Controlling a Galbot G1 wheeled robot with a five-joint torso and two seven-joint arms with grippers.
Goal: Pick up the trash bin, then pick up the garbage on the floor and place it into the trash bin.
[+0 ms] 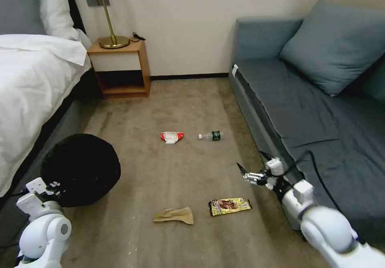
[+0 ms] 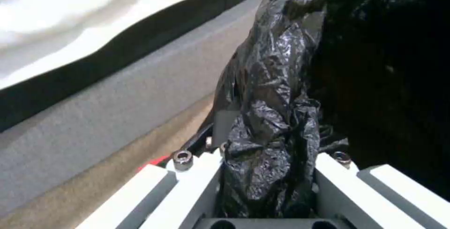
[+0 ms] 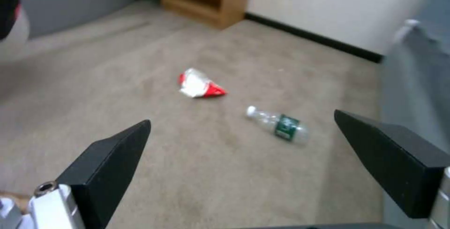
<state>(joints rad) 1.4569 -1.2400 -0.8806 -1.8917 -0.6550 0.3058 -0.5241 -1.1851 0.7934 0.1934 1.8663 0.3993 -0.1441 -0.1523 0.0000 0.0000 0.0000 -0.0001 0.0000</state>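
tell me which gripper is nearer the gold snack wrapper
Right. The right gripper hangs open well above the carpet, beyond the gold snack wrapper; the left gripper is across the carpet, clamped on the trash bin.

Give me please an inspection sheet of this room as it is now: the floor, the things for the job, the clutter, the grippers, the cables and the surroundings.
Surface: beige carpet, a few small specks.
Trash bin: trash bin, wrapped in its black bag, by the bed, gripped at the bag's rim.
Garbage: red-and-white packet and bottle lie apart mid-floor; paper scrap and gold wrapper lie nearer the robot.
Clutter: nothing seen beyond the garbage.
Grippers: left gripper shut on bag plastic; right gripper open, above the carpet, facing the bottle.
Cables: black cable along the right arm; dark cord on the nightstand.
Surroundings: bed, nightstand with lamp, grey sofa.
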